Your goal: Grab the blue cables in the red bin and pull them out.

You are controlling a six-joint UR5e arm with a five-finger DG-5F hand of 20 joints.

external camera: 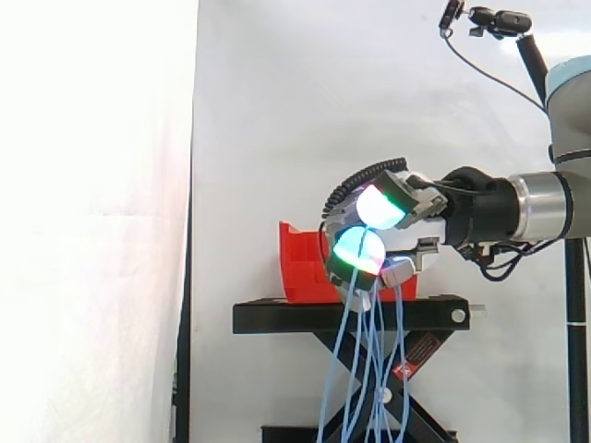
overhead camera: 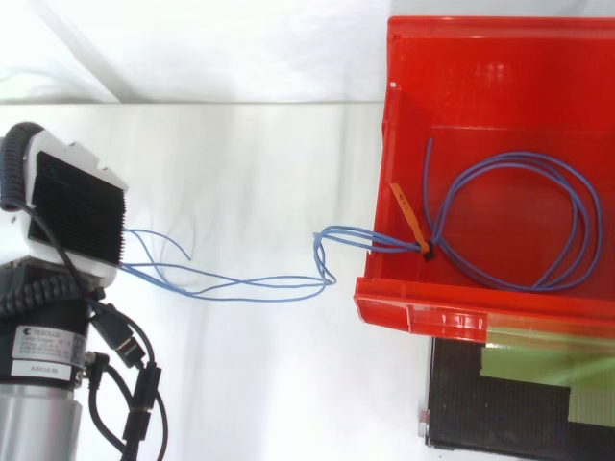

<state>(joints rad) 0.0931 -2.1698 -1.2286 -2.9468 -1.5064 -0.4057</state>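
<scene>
Blue cables (overhead camera: 404, 242) trail from red bin (overhead camera: 500, 58) to curled fingers (external camera: 358, 249) (seemingly pinched).

We lose the red plastic bin (overhead camera: 480, 307) past the right edge in our top view; in our side view the glowing-tipped robot hand (external camera: 417, 205) covers much of it. Left of the bin, the thin blue cables (overhead camera: 307, 281) vanish beneath that hand.

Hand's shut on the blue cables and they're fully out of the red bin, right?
Not fully out. The top view shows a tied loop of the blue cables inside the red bin, strands draped over its left rim toward the hand. The hand is shut on them.
</scene>
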